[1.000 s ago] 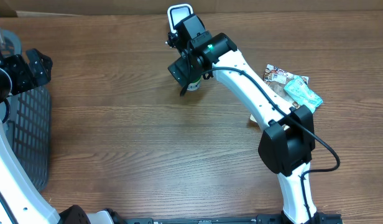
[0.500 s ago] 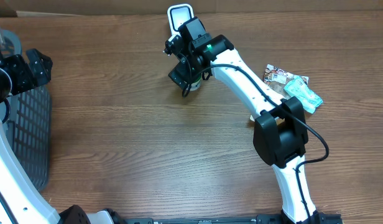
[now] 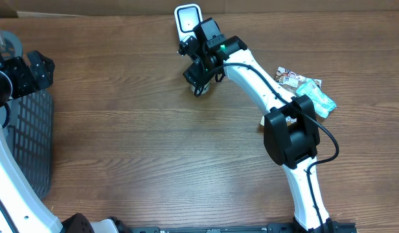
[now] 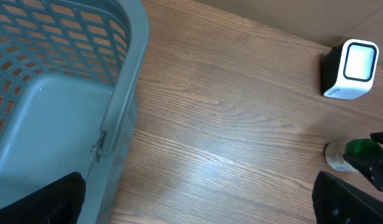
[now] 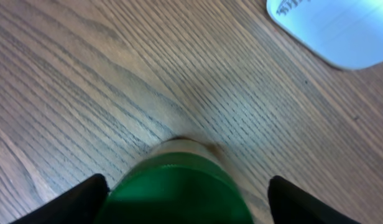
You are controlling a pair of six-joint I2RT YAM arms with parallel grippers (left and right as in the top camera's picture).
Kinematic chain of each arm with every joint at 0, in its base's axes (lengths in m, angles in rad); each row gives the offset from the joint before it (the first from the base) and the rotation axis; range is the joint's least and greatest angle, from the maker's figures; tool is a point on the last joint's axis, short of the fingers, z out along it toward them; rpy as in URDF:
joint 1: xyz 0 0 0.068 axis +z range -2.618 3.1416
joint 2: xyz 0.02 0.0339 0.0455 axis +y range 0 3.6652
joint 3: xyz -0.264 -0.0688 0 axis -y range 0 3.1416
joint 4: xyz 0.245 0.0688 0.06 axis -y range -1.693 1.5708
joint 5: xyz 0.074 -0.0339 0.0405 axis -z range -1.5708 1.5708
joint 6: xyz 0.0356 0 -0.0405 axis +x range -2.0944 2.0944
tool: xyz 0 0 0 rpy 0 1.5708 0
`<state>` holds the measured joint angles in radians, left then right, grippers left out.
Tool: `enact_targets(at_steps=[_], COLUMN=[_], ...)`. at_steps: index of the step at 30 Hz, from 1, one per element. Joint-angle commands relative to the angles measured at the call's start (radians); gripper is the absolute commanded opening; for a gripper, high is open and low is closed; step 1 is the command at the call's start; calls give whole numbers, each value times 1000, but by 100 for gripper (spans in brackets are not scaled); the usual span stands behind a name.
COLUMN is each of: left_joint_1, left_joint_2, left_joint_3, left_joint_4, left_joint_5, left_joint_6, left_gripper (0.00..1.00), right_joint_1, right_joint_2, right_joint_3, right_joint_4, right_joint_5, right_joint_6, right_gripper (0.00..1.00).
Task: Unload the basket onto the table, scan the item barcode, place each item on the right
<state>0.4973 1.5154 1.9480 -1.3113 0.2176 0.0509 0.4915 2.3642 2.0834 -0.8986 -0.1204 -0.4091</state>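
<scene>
A small bottle with a green cap [image 5: 176, 190] stands upright on the wooden table, a little in front of the white barcode scanner [image 3: 188, 17]. My right gripper [image 5: 193, 202] hangs over it, open, one finger on each side of the cap; the left finger sits right against the cap and a gap shows on the right. From overhead the right gripper [image 3: 198, 83] hides nearly all of the bottle. In the left wrist view the bottle [image 4: 355, 152] and the scanner [image 4: 350, 68] show at the far right. Open and holding nothing, my left gripper [image 4: 201, 205] stays by the basket.
A grey-blue mesh basket [image 3: 28, 136] stands at the table's left edge, under my left arm. Some printed snack packets [image 3: 304, 92] lie at the right, beside the right arm. The scanner's white front fills the right wrist view's top right corner.
My right gripper has moved down, settling round the bottle's cap, and its jaws have narrowed. The left arm has not moved.
</scene>
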Motion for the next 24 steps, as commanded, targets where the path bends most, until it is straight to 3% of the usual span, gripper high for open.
enact_targets(at_steps=[1,6,8,15,19,24], left_joint_1=[-7,-7,-7,-7,-7,-7], left_joint_2=[1,1,1,1,1,1], left_joint_3=[3,3,3,3,3,3], left_joint_4=[3,3,3,3,3,3], left_joint_5=[11,11,11,11,11,11], left_joint_6=[-13,-13,-13,-13,-13,-13], left_gripper=[99,99,100,100,100,99], right_joint_1=[1,1,1,-8,-8,-8], right_joint_2=[11,11,11,11,11,11], right_joint_3=[10,10,10,10,11,11], right_joint_4=[0,-20,-32,-104,-175,-288], right_joint_5=[-18,-38,-38,-8,-9,-28], right_joint_6=[17,32,65,381,605,898], right_gripper=[77,63,62,58,49,50])
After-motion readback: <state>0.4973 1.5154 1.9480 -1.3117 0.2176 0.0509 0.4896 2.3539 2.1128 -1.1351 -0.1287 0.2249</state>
